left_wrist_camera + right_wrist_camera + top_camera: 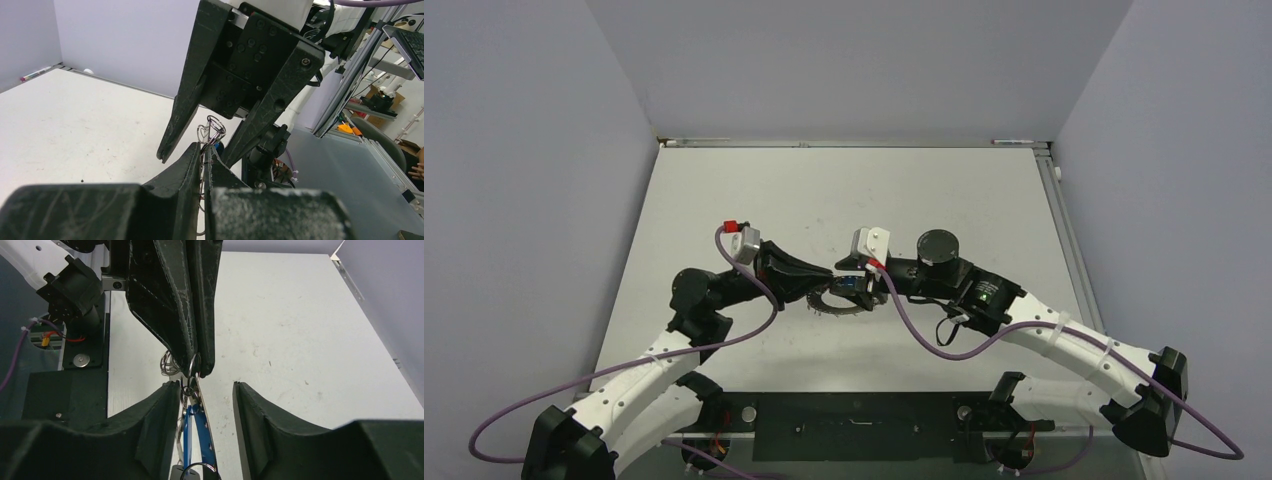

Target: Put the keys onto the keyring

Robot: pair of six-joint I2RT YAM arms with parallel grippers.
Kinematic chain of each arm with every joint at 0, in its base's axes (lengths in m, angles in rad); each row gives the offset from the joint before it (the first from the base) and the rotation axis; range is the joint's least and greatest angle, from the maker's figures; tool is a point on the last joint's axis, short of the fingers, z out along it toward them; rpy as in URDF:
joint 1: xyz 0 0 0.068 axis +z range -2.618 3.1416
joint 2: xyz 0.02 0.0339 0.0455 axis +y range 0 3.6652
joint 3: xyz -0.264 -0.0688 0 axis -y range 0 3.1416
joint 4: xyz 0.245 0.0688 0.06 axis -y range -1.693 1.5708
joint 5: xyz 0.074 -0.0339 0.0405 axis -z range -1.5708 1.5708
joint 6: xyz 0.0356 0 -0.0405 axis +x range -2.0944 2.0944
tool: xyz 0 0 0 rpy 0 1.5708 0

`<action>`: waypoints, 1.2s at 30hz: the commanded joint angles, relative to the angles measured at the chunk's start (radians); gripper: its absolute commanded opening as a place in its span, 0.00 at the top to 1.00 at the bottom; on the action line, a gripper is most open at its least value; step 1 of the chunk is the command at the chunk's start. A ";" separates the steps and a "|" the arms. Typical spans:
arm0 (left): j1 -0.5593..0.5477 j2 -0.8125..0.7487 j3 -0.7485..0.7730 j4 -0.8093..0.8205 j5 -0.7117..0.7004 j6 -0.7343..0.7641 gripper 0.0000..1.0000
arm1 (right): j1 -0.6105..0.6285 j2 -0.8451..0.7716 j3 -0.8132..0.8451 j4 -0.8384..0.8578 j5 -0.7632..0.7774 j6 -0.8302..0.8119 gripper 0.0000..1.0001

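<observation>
Dangling in the right wrist view, the blue key [192,432] sits between your right gripper [206,387] fingers, close against the left-hand one with bare table showing on its other side. Those jaws stand spread, not pinching it from both sides. Just above it, the keyring's wire loops [187,371] are caught in your left gripper [198,367], its two fingers pressed tight together on them. From overhead, the keyring [839,303] is mid-table [924,190], right where the two gripper tips meet nose to nose. The ring hangs clear of the surface. Your left wrist view shows a few loops [216,127] poking up between the fingers.
</observation>
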 commanded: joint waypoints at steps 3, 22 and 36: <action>0.002 -0.028 0.004 0.088 0.001 0.001 1.00 | -0.019 -0.018 0.050 -0.032 0.009 -0.017 0.46; 0.002 -0.029 0.008 0.065 0.003 0.016 1.00 | -0.070 -0.009 0.047 0.000 -0.137 0.018 0.95; 0.002 -0.139 0.055 -0.241 -0.088 0.267 0.76 | -0.086 0.008 0.070 -0.065 -0.078 0.060 0.95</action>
